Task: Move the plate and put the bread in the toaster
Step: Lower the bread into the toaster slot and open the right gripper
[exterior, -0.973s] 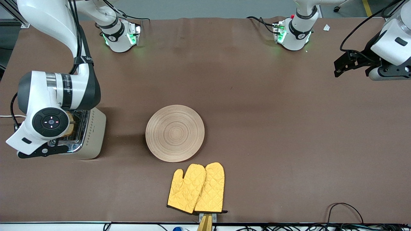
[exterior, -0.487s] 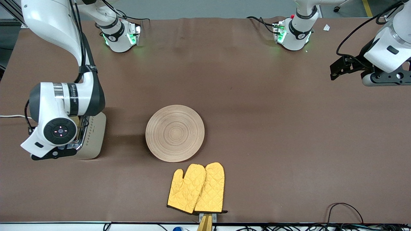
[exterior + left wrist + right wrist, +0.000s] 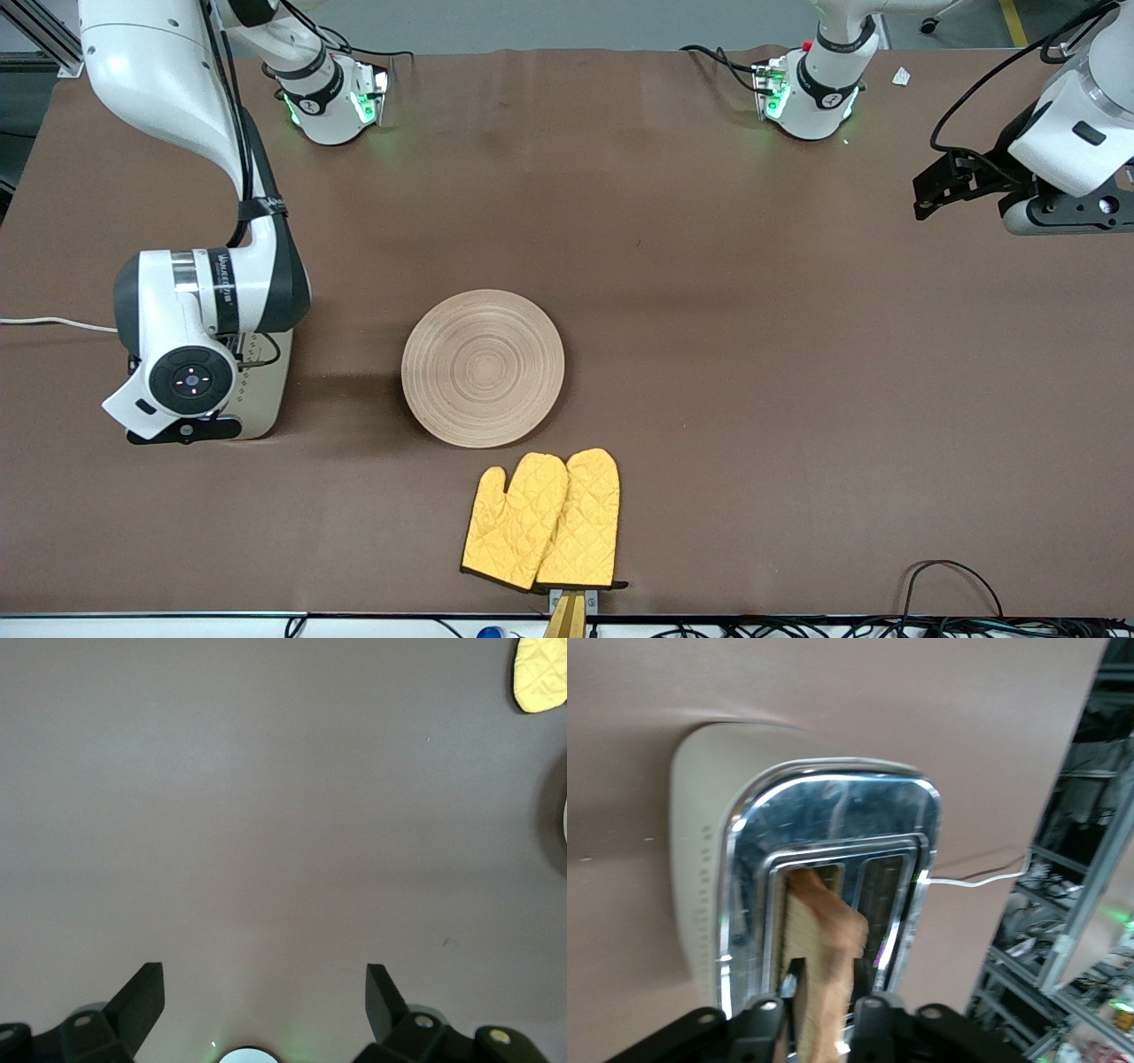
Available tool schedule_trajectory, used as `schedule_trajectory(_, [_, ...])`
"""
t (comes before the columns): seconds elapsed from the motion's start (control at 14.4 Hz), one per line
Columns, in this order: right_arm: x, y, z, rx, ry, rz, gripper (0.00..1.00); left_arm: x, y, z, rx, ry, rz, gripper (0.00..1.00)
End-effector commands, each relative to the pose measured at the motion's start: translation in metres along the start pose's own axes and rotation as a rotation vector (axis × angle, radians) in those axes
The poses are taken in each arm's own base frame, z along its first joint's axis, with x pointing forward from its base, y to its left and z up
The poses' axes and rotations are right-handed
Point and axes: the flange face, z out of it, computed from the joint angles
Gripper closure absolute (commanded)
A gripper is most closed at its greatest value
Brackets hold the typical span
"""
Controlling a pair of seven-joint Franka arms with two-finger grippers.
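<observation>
Over the toaster at the right arm's end, the right gripper is opening to let go of the bread, now lowered into a slot. The plate lies mid-table, bare; the left gripper waits, fingers apart, over bare table

A broad matte brown tabletop fills the scene under even light. Grey floor with a yellow stripe shows past its top edge, and a silver metal frame rack stands alongside.
</observation>
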Motion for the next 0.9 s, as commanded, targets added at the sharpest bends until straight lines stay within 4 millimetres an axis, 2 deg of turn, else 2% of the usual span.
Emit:
schedule_trajectory(0.0, [-0.008,0.018,-0.001,0.146,-0.014,0.043,0.0,-0.006,-0.002,-0.007,-0.007,0.013,-0.009,0.0])
schedule_trajectory(0.21, [-0.031,0.051,-0.036,0.348,0.038,0.087,0.0,-0.004,-0.009,-0.007,-0.006,0.015,-0.022,0.0])
schedule_trajectory(0.35, [-0.054,0.088,-0.058,0.453,0.067,0.127,0.0,-0.002,-0.01,-0.006,-0.002,0.012,-0.024,0.0])
schedule_trajectory(0.63, [-0.111,0.133,-0.092,0.508,0.149,0.154,0.0,0.003,-0.017,-0.002,-0.005,0.007,-0.031,0.0])
schedule_trajectory(0.83, [-0.141,0.174,-0.101,0.54,0.216,0.106,0.0,0.003,-0.016,-0.002,0.0,0.008,-0.034,0.0])
